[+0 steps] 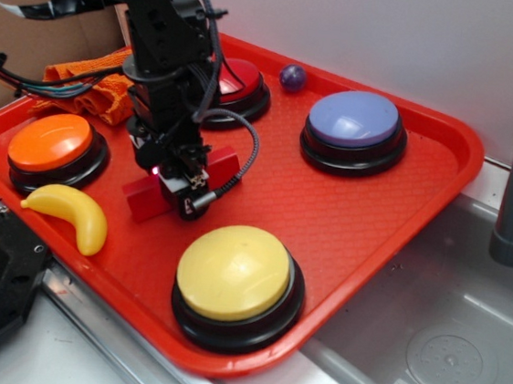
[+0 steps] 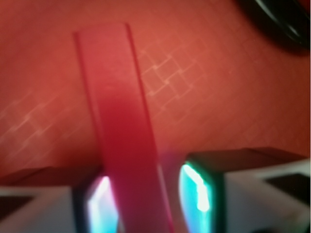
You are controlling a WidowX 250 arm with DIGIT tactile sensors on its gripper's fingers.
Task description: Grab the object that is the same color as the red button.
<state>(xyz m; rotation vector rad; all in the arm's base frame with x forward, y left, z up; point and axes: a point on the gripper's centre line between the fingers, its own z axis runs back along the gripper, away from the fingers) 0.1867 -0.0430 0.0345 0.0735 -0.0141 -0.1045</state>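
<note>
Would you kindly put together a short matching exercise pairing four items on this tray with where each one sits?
Items:
1. red block
2. banana
3. red button
4. purple ball

Places:
A. by the tray's far rim, between the red and the lavender button
B. between the gripper's fingers, mid-tray
C. near the front-left rim, below the orange button
D. behind the arm, partly hidden by it

Pairs: 1-B, 2-C, 3-D, 4-A
</note>
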